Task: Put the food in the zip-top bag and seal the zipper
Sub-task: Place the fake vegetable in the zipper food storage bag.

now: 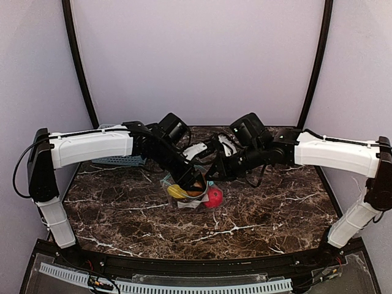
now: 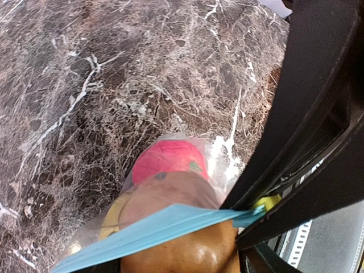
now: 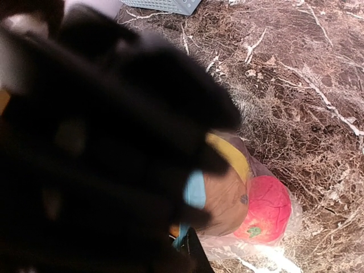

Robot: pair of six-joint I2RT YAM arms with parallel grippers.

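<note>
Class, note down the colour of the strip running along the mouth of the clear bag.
The zipper strip is light teal-blue, clearest in the left wrist view.

Brown oval food piece (image 2: 182,250): cut by the bottom edge.
Light teal-blue zipper strip (image 3: 195,190): mostly behind a blurred black mass (image 3: 102,142).
Blue mesh basket (image 3: 165,4): cropped at the top.

tbl (image 1: 257,226) front – free | ctr – bag (image 1: 184,204), L arm (image 1: 92,146), R arm (image 1: 334,153) block | basket (image 1: 119,160) rear-L
</note>
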